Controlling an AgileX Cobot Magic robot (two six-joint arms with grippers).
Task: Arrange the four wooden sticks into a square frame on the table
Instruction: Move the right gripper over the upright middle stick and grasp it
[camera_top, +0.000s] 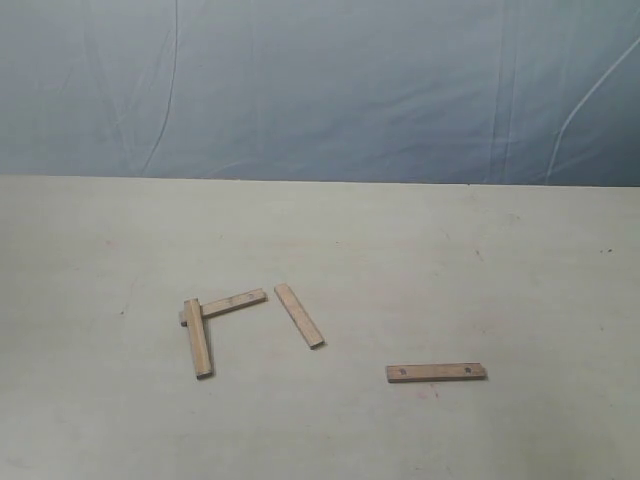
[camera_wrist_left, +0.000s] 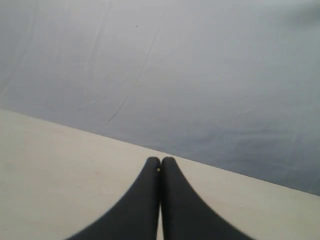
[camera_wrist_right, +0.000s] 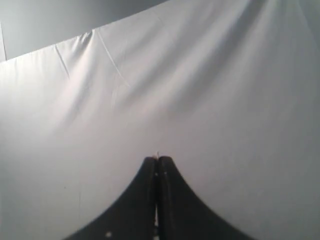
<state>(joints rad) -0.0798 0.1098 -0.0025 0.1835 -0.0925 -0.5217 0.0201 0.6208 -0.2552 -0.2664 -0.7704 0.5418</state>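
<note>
Both left jaws and right jaws are pressed together, empty; the left pair hangs over bare surface (camera_wrist_left: 55, 165), the right faces only cloth (camera_wrist_right: 200, 100), and none of the four wooden sticks (camera_top: 198, 350) lies under or ahead of either. Exterior view: first stick (camera_top: 198, 338) overlaps second stick (camera_top: 236, 301) in an L, slanted stick (camera_top: 299, 315) near, holed stick (camera_top: 436, 372) well apart. You'd best part the jaws first, descend squarely over the slanted stick's mid-length, grip across its width, leaving the L undisturbed.
</note>
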